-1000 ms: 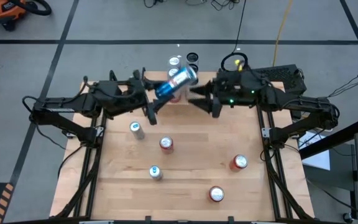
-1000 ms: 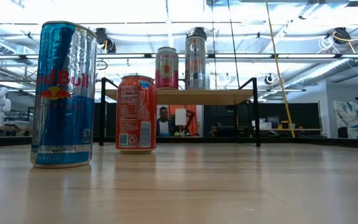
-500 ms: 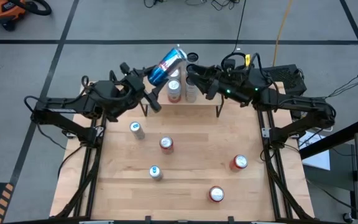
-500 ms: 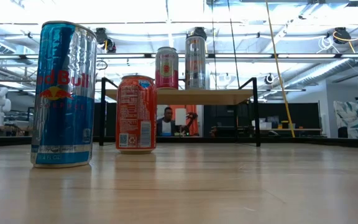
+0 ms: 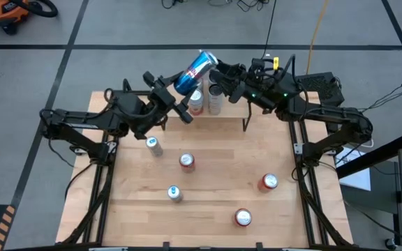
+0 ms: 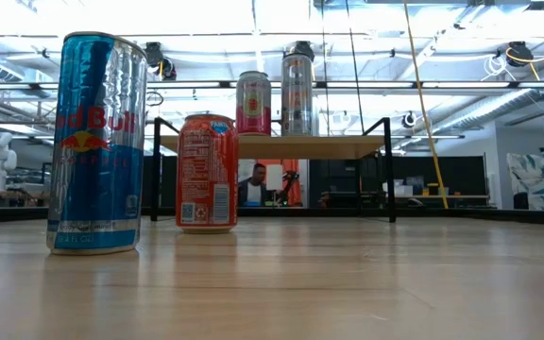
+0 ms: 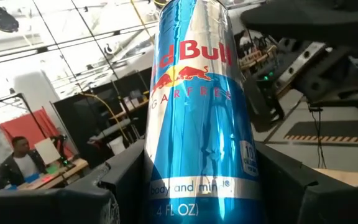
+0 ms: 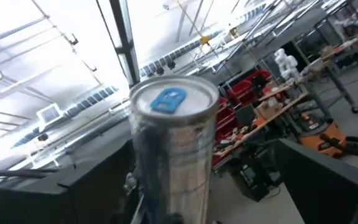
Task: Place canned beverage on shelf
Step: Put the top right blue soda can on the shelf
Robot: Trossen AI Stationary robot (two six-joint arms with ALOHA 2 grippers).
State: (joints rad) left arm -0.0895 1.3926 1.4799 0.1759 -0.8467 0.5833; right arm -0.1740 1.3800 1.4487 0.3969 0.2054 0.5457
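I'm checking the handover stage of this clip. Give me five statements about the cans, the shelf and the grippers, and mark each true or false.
1. The left gripper holds the blue can. True.
2. The blue can stands upright on the shelf. False: it is tilted in the air above the shelf's far edge, still in the left gripper.
3. Two cans already stand on the shelf. True: a pink can and a silver can.
4. The right gripper is shut on the blue can. False: its jaws stand open around the can's top end.
5. Only two cans stand on the tabletop. False: the high view shows five there.
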